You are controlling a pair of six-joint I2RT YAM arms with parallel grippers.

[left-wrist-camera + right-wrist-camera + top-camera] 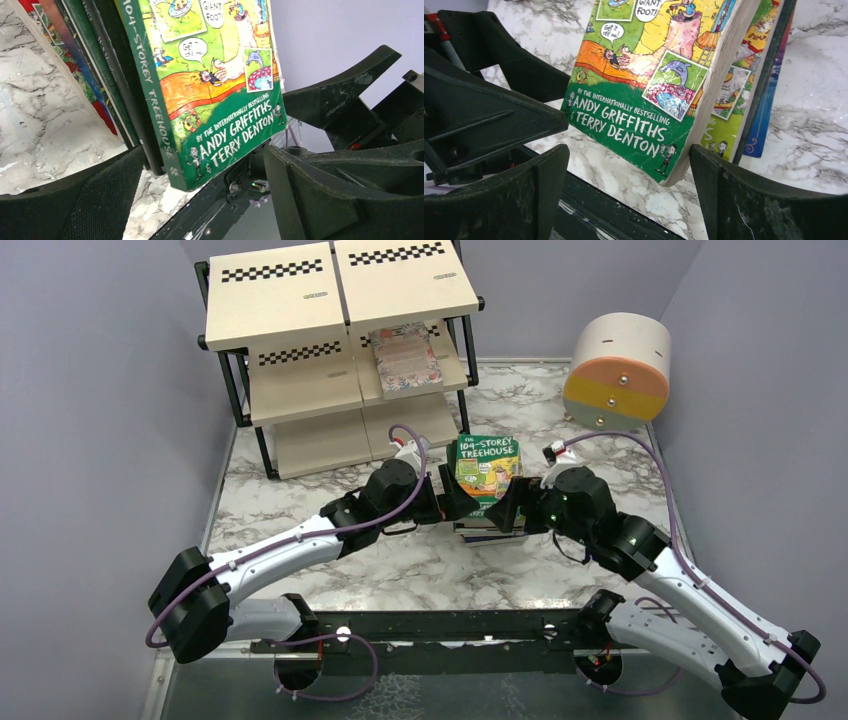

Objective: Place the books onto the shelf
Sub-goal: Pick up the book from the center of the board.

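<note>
A pile of books (488, 522) lies mid-table. Its top one, a green "104-Storey Treehouse" paperback (486, 465), is tilted up off the pile. My left gripper (455, 502) and right gripper (506, 502) meet at its near end from either side. In the left wrist view the green book (220, 90) sits between the open jaws of the left gripper (202, 165), clear of both fingers. In the right wrist view its lower corner (674, 165) lies close to one finger of the open right gripper (629, 155); contact is unclear. A pink floral book (405, 360) lies on the shelf's (330, 300) middle tier.
A round beige-and-orange drum (617, 370) stands at the back right. The shelf fills the back left corner. Grey walls close in both sides of the marble table (300, 505). A black rail (430, 625) runs along the near edge between the arm bases.
</note>
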